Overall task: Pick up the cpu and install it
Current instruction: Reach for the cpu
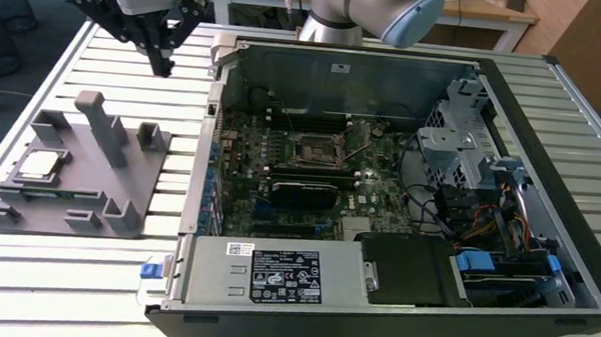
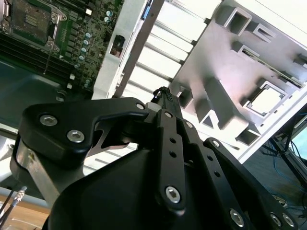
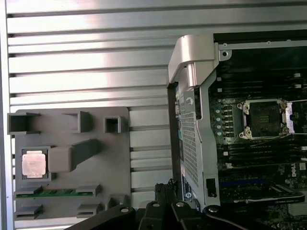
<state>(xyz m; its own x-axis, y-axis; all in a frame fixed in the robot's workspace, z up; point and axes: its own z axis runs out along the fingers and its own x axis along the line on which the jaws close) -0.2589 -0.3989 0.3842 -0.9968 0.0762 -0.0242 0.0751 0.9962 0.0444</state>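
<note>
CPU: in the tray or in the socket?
In the tray: cpu lies flat in a pocket; socket is empty.

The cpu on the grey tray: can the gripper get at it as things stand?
Probably yes. The cpu lies uncovered in the tray, and the gripper hangs free above the table nearby. It looks shut, though, and the tray's upright post stands close by.

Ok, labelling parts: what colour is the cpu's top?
The cpu is silvery, tan-rimmed; best in the first wrist view.
</note>
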